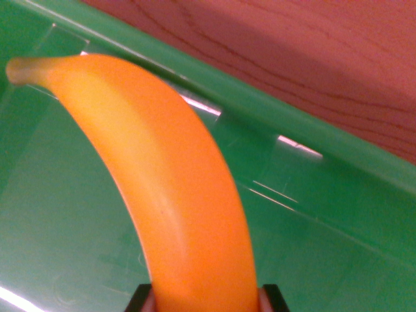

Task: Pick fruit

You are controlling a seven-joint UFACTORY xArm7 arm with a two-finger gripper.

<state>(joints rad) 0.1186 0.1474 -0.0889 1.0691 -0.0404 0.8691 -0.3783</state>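
Clearly, pincer (207, 300) grips banana (162, 182) over green bin (325, 214).

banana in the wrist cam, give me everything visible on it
The banana is orange-yellow, smooth and a bit glossy, possibly plastic, unpeeled and unmarked. It curves from the bottom edge up to a dull greenish tip at the wrist view's upper left. Its lower end sits between the two dark fingertips of the gripper, which appear closed on it. Behind it is the green bin; whether the banana touches the bin cannot be told.
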